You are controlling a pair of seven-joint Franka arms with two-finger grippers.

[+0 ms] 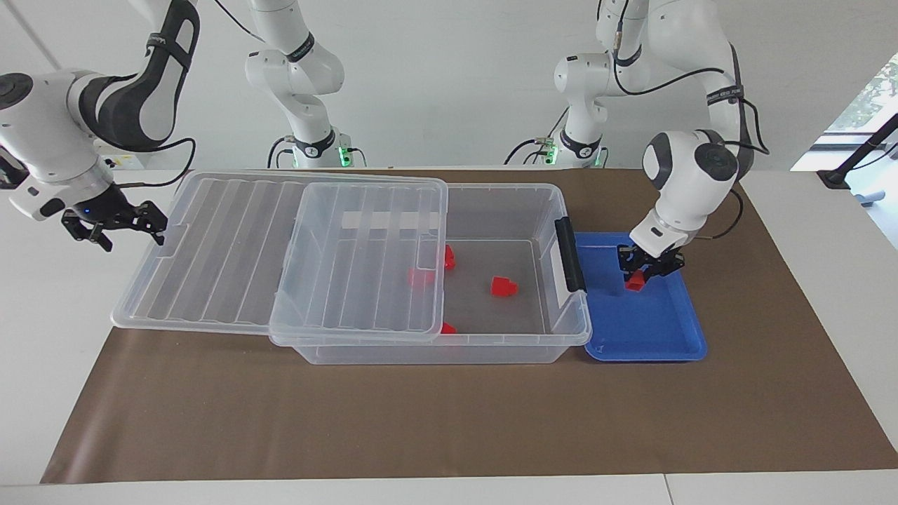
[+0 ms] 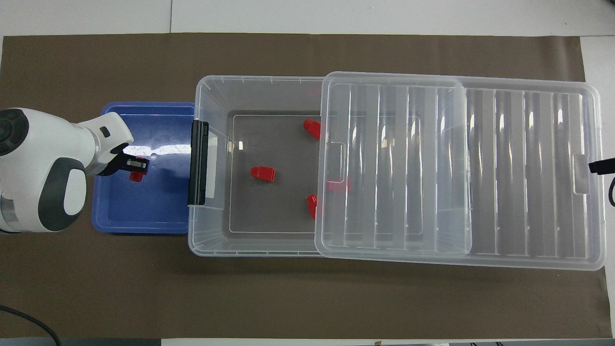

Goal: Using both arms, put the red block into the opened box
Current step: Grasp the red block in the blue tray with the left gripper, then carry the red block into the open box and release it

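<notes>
My left gripper [image 1: 640, 275] is shut on the small red block [image 1: 636, 281], which hangs just above the blue tray [image 1: 652, 337]. From above, the red block [image 2: 136, 176] shows under the left gripper [image 2: 137, 167]. The clear box [image 1: 491, 349] lies beside the tray, its ribbed lid [image 1: 231, 245] slid partway off toward the right arm's end. The uncovered part of the box [image 2: 211, 240] is next to the tray. My right gripper [image 1: 156, 224] stands open at the lid's end tab, and only its tip [image 2: 596, 166] shows from above.
Several red blocks lie in the box: one on the open floor [image 1: 503, 285], others at or under the lid's edge [image 1: 447, 257]. A black latch [image 1: 570, 254] stands on the box end facing the blue tray [image 2: 144, 211]. A brown mat [image 1: 449, 421] covers the table.
</notes>
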